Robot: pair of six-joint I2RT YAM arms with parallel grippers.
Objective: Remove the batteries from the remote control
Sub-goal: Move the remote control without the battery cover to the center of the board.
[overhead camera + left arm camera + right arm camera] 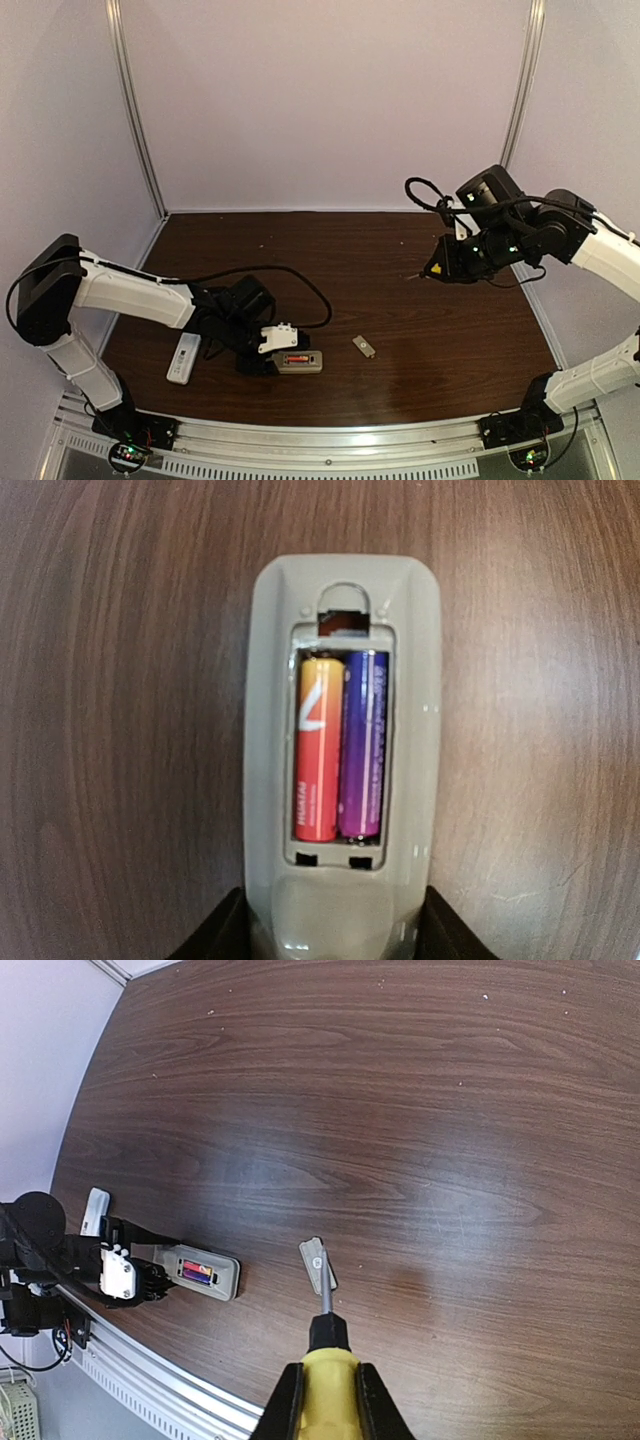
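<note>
You get only the tips of the left pincer [335, 942] in its wrist view. Two dark fingers [215, 938] flank the near end of the grey remote [340, 610], and you cannot tell whether they press on it or stand just off it. The batteries [340, 748] lie side by side in its open compartment: an orange-and-red battery [317, 748] and a purple battery [363, 745]. From above they shrink to a reddish speck.

The grey remote lies close to the desk's [400, 250] near edge, left of middle. A white remote [183, 357] lies to its left, partly under the left arm [130, 290]; which face is up is unclear. The small grey cover plate [364, 346] lies apart to the right.

The right pincer [327, 1400] hangs above the desk's right side, clamped on the yellow-handled screwdriver [326, 1360]. The frame cuts off the handle's end.
</note>
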